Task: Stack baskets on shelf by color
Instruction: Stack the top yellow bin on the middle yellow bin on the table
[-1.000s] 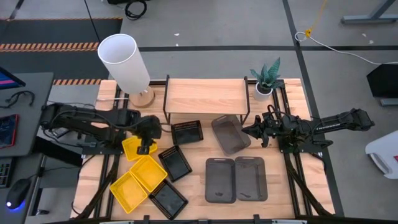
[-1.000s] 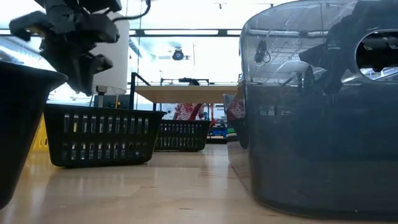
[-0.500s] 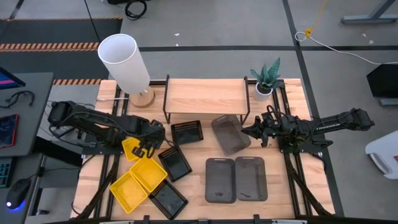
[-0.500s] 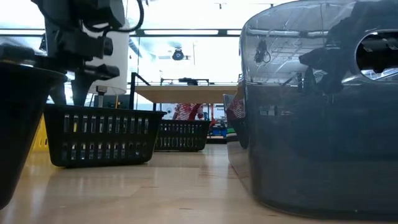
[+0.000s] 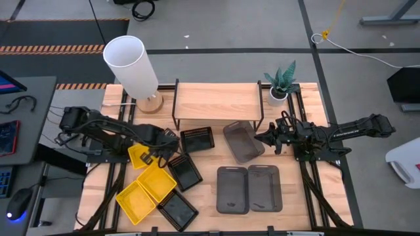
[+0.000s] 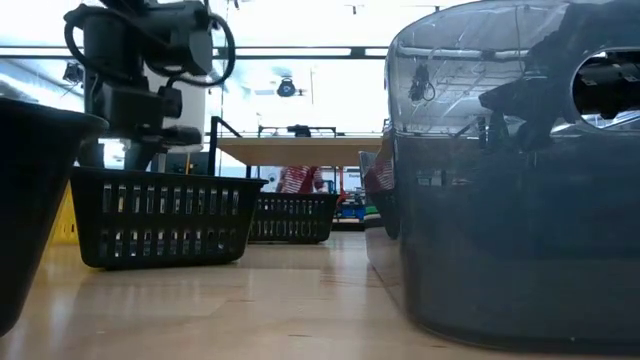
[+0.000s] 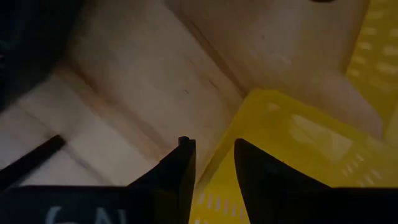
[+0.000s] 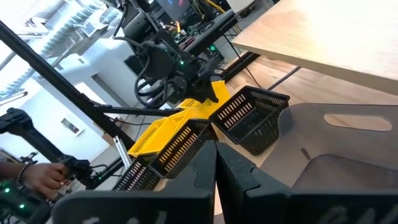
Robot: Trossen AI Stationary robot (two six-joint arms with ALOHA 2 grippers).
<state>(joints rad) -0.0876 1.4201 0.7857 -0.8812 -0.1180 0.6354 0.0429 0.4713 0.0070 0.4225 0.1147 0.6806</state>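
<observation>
The small yellow basket [image 5: 138,156] nearest the shelf sits on the bench at the left, touching the other yellow baskets [image 5: 147,189] that lie in a loose run toward the near edge, with black slotted baskets [image 5: 197,139] scattered between them and the shelf [image 5: 216,101]. The left gripper [image 5: 159,148] is at this basket's rim: in its wrist view the jaws stand partly open, astride the yellow wall, one finger outside and one inside, seemingly set for a rim pinch, though I cannot tell whether they are gripping. The shelf top is bare, so no color stack has begun. A dark grey basket [image 5: 242,140] lies tilted below the shelf's front edge, two more [image 5: 248,189] side by side nearer. The right gripper [image 5: 268,137] hovers beside that tilted basket, jaws closed on nothing.
</observation>
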